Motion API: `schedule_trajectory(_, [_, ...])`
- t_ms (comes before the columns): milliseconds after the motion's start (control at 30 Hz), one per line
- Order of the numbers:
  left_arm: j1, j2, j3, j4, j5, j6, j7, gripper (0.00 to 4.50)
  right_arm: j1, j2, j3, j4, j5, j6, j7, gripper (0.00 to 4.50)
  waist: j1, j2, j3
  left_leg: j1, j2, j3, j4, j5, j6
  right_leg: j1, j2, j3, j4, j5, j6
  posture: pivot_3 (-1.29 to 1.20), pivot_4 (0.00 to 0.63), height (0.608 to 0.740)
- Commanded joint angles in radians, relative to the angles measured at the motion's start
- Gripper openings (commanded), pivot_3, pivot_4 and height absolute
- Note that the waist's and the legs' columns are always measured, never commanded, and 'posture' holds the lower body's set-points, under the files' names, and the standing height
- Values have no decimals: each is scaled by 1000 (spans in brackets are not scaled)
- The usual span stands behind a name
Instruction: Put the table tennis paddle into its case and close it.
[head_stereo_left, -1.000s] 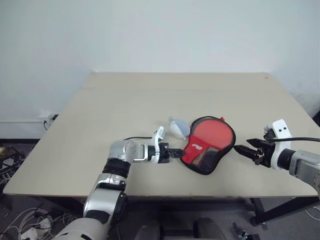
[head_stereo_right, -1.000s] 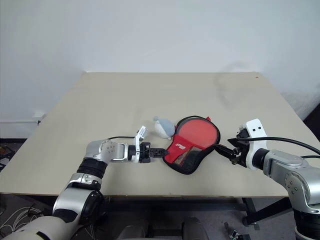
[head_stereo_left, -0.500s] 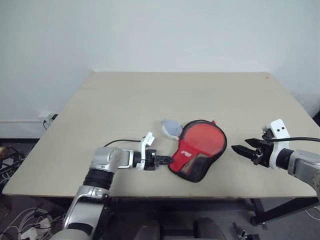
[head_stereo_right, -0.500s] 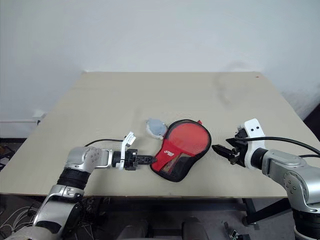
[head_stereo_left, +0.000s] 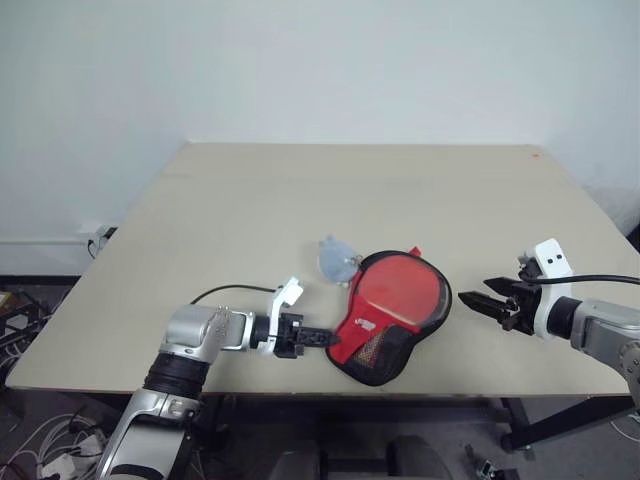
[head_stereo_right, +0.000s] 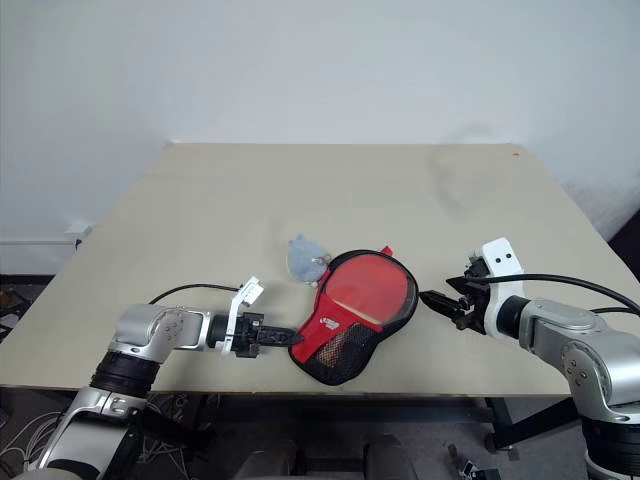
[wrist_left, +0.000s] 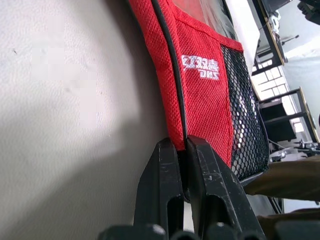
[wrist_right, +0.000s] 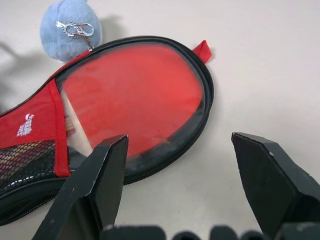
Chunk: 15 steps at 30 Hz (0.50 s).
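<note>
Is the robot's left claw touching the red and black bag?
Touching. In the left wrist view the left gripper has its two black fingers shut on the case, pinching its red edge between them.

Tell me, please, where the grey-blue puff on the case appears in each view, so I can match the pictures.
Left eye view: the puff lies on the table at the far left edge of the case.
Right eye view: same place, left of centre.
Left wrist view: not seen here.
Right wrist view: near a corner, with its chain clip.
Shared landmark: the white mark on the case's red fabric.
</note>
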Motion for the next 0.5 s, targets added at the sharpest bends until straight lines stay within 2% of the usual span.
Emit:
schedule_trajectory(33, [36,30,4,-48,-34,51,-1,95,-7,-4,-16,-22,0,-26,13,3570,1,0,0,0,0,0,0,0,0,0,0,0,0,0,0,0,0,740])
schedule_trajectory(500, [114,60,33,-165,-108,115,39,95,-2,-5,6,-13,-4,-42,35,3570,1,0,0,0,0,0,1,0,0,0,0,0,0,0,0,0,0,740])
